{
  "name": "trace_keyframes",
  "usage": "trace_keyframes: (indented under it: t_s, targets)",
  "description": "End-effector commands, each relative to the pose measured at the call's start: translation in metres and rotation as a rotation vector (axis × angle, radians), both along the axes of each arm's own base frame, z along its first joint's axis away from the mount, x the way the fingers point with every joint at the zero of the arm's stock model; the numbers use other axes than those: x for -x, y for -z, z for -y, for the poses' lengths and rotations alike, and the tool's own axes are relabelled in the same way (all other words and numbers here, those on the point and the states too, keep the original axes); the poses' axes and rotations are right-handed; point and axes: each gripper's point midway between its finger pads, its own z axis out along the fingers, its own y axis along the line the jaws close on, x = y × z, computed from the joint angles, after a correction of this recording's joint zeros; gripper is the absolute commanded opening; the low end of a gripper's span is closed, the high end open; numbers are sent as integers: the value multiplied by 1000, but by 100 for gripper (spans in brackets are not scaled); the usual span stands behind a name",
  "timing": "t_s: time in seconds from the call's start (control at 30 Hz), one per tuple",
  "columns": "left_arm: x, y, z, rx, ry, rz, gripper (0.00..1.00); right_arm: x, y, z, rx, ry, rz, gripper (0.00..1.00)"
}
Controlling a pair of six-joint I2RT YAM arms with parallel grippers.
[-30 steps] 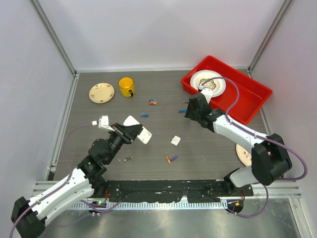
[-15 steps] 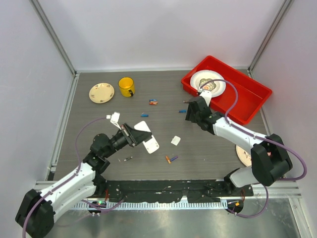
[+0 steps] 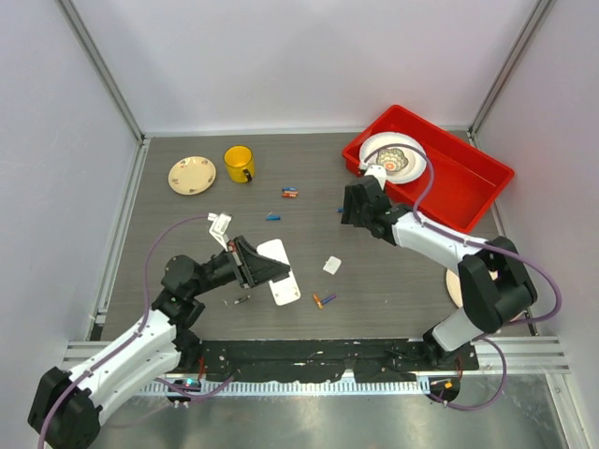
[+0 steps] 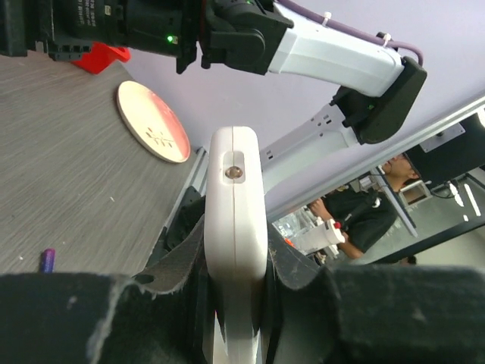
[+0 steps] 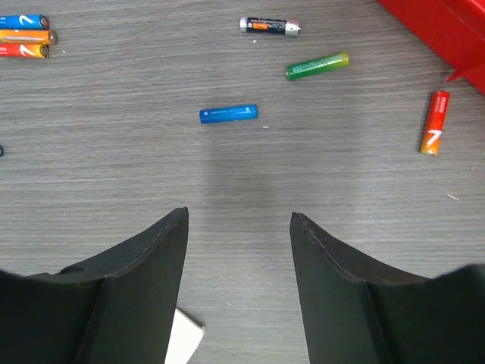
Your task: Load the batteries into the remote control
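My left gripper (image 3: 257,268) is shut on the white remote control (image 3: 278,271) and holds it over the table's near middle. In the left wrist view the remote (image 4: 236,220) stands edge-on between the jaws. My right gripper (image 3: 350,210) is open and empty, low over the table left of the red bin. In the right wrist view its gripper (image 5: 239,220) faces a blue battery (image 5: 228,114), a green one (image 5: 317,65), a black one (image 5: 270,26) and an orange one (image 5: 430,133). More batteries lie at the far left of the right wrist view (image 5: 23,38).
A small white square piece (image 3: 331,265) lies between the arms; it also shows in the right wrist view (image 5: 182,337). A yellow mug (image 3: 239,164) and a plate (image 3: 192,174) stand at the back left. A red bin (image 3: 468,182) holds a white plate (image 3: 393,156). Another plate (image 3: 455,290) lies near the right arm's base.
My left arm has carried the remote to the right and nearer the front edge. My right gripper has barely moved.
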Motion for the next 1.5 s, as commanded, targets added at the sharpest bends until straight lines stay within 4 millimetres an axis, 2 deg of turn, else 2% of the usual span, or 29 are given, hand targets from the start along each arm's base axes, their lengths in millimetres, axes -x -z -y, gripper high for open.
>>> trace_keyframes:
  t_s: [0.0, 0.03, 0.1, 0.13, 0.17, 0.23, 0.33, 0.73, 1.3, 1.47]
  targets:
    - [-4, -8, -8, -31, -71, 63, 0, -25, -16, -18, -7, -21, 35, 62]
    - [-9, -2, -11, -45, -109, 42, 0, -32, -21, -22, -14, -22, 43, 62]
    - [-10, -1, -15, -40, -135, 56, 1, -36, -6, -22, 17, -15, 5, 64]
    - [-11, 2, -15, -49, -141, 47, 0, -41, -9, -25, 17, -17, 10, 66]
    - [-10, 1, -15, -50, -139, 50, 1, -42, -5, -26, 25, -20, -2, 69]
    - [-9, 3, -15, -56, -133, 45, 0, -48, 3, -27, 50, -20, -16, 80]
    - [-9, 7, -14, -58, -127, 32, 0, -57, 11, -28, 82, -14, -28, 81]
    - [-10, 13, -14, -43, -125, 10, 0, -76, 42, -29, 177, -11, -83, 80]
    - [-11, 16, -14, -30, -132, 5, 1, -79, 66, -27, 176, -27, -131, 74]
    - [-12, 18, -14, -32, -140, -2, 0, -80, 72, -25, 159, -27, -147, 68]
